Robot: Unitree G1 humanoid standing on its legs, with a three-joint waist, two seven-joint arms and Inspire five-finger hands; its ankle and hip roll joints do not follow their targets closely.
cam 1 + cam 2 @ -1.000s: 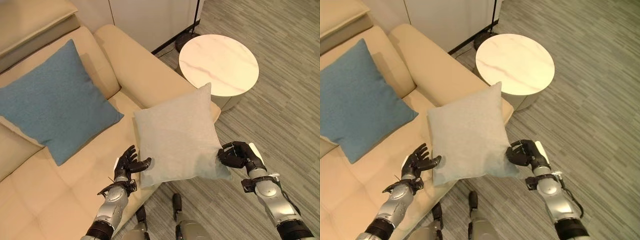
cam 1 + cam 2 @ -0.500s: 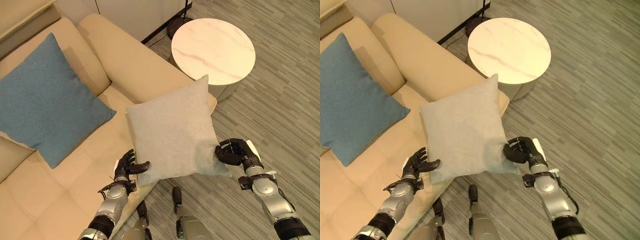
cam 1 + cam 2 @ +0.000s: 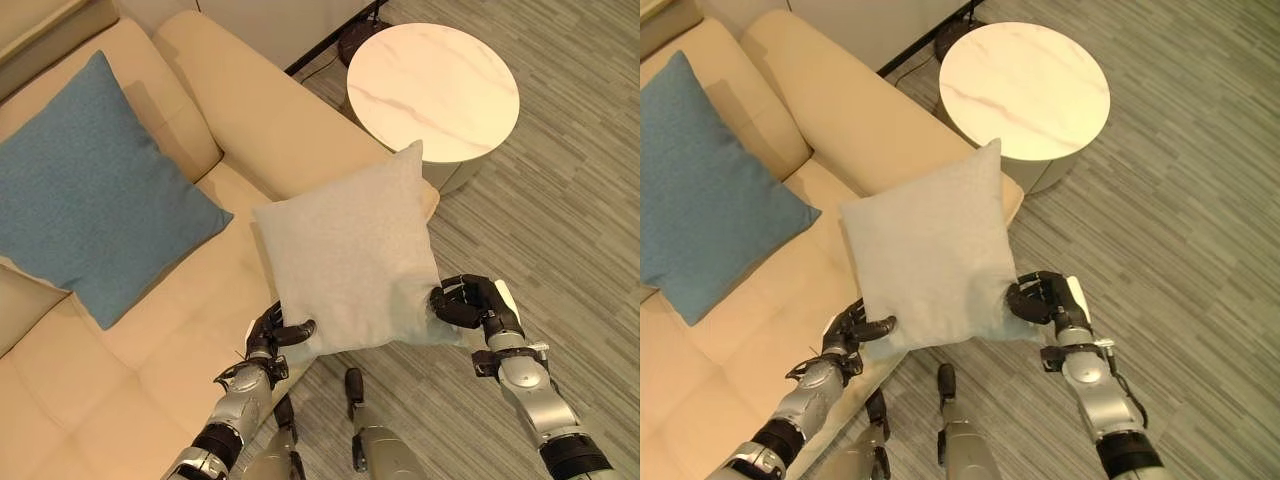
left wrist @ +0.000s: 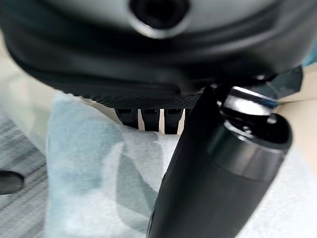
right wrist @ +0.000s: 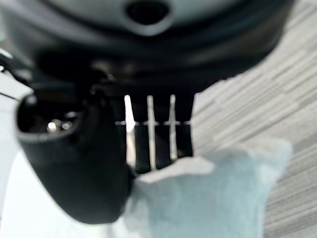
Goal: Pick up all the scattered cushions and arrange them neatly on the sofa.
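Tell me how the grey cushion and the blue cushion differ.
The grey cushion is pale and gripped by the right hand, with the left hand closing on it. The blue cushion is darker and leans on the sofa, untouched. Both are square.

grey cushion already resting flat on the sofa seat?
No. The grey cushion is gripped at its lower right corner by the right hand, with the left hand still closing on it, over the sofa's front edge.

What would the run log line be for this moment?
phase: grasping | held: pale grey square fabric cushion | left hand: closing on its lower corner | right hand: gripping opposite corner | position: over beige sofa edge
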